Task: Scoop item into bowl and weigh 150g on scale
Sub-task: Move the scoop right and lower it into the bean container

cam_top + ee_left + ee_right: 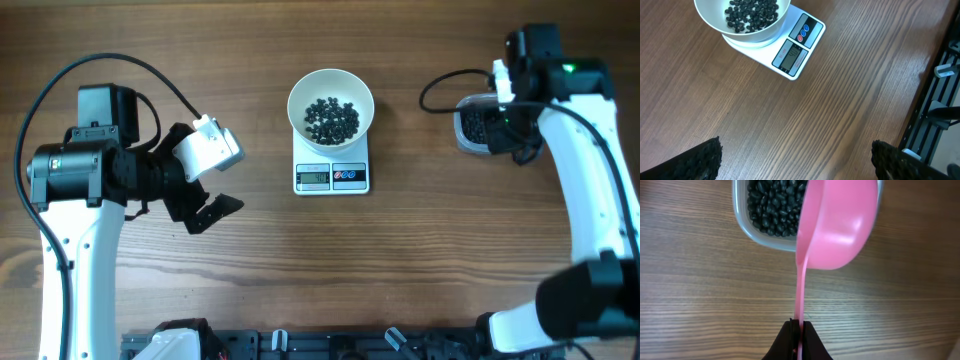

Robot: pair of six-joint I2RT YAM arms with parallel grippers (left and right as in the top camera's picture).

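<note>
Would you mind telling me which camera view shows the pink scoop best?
The right wrist view: the pink scoop fills much of the frame, its handle clamped in the shut right gripper, its cup over the tub of black beads. Overhead, the right arm hides it; the left wrist view lacks it.

A round white bowl (331, 80) sits upright on the far part of a small flat white scale (331, 178) at the middle of the table, its rim overhanging the scale's far edge. A loose heap of tiny round black beads (331, 118) covers the bowl's bottom, the walls bare above it. The scale's near strip shows a grey display (313, 178) with a red and two blue buttons (349, 176) to its right. More beads (772, 205) fill a clear tub (463, 128) far right.
</note>
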